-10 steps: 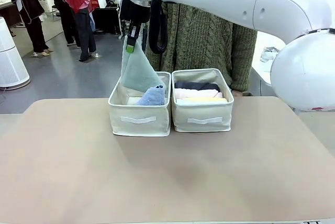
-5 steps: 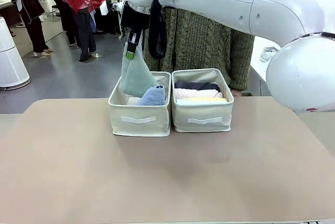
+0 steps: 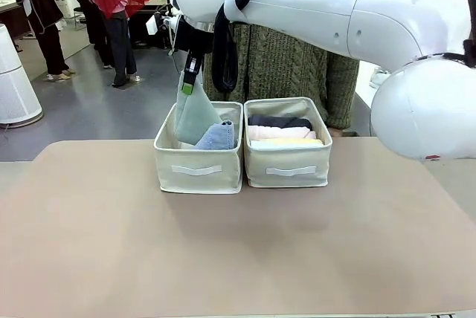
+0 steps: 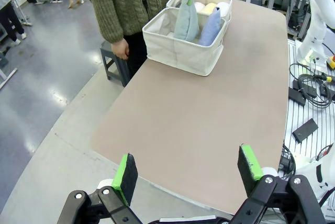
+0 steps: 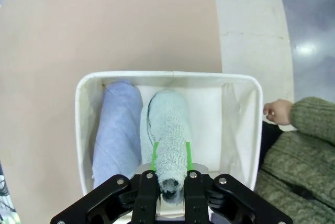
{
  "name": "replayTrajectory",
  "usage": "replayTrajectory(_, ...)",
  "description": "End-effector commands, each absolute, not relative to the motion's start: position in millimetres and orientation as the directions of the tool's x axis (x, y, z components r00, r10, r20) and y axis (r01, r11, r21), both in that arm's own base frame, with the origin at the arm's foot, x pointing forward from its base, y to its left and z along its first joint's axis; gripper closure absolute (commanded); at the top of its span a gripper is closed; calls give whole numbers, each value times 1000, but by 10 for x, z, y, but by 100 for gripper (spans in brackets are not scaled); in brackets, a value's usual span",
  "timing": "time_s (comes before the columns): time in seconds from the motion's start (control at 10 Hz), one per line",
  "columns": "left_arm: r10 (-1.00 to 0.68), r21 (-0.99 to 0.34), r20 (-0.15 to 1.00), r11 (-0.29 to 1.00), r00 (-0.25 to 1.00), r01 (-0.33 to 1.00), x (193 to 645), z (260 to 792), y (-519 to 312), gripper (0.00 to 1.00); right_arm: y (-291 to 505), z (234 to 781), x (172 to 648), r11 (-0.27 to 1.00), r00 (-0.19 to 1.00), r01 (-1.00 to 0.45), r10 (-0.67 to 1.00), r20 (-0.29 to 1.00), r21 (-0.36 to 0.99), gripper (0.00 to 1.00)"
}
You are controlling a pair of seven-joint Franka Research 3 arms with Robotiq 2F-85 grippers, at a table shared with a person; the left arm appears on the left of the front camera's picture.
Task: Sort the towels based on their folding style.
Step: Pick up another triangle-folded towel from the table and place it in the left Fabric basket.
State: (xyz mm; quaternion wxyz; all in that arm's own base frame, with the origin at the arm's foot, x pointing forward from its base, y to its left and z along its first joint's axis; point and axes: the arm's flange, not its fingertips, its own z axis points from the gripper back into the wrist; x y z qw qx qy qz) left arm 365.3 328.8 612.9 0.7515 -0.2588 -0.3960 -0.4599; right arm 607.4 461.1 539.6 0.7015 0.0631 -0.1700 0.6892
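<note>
Hanging from the right jaws, pinched by its tip, the grey-teal cone towel dips into the left box; blue cone beside it, bare box floor opposite. Left jaws spread above the bench edge.

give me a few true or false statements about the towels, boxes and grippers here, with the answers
1. The right gripper is shut on the pale grey-teal cone towel. True.
2. The periwinkle-blue cone towel lies in the same box as the rolled towels. False: it is in the left fabric box; the rolls are in the right fabric box.
3. The left gripper is open and holds nothing. True.
4. The grey-teal cone hangs over the right box. False: it hangs into the left box, beside the blue cone.
5. The person's hand is grasping a towel. False: it is beside the box, touching no towel.
</note>
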Motion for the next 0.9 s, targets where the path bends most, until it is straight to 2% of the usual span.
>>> replayTrajectory(0.0,-489,-8,837,438,246,899,3635,6136,3297,0,4678,5440,6191,20,-22,-993,937,349,-116,84)
replayTrajectory(0.8,-489,-8,837,438,246,899,3635,6136,3297,0,4819,5141,6240,-1,-27,-996,952,306,-86,84)
